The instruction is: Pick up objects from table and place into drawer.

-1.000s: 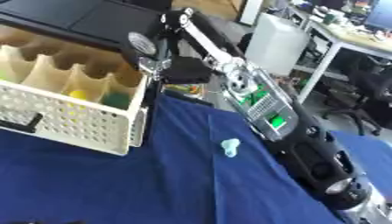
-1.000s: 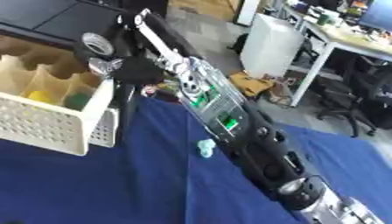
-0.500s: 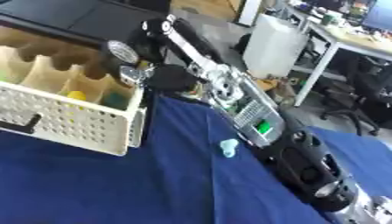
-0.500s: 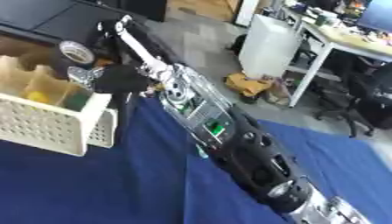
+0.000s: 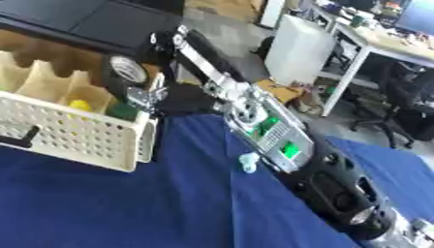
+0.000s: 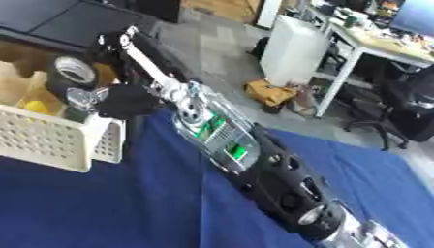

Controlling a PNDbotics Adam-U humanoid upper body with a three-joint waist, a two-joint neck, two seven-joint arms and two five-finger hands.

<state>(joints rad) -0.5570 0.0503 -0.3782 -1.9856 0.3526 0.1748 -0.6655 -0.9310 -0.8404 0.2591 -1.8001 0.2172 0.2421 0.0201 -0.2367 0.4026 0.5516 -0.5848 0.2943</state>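
Looking from the blue table (image 5: 101,203), we see a pale object (image 5: 247,162) lying well right of the white drawer (image 5: 68,138), unpicked. Beyond, our right hand (image 5: 146,97), fingers pinching a tape roll (image 5: 125,71), has moved leftward above the drawer's compartments; release remains, we judge.

Count: one white perforated drawer (image 5: 76,140); one tape roll (image 5: 127,71); one yellow item (image 5: 81,104); one green item (image 5: 124,111); one pale-teal object (image 5: 247,161) on blue cloth (image 5: 127,203).
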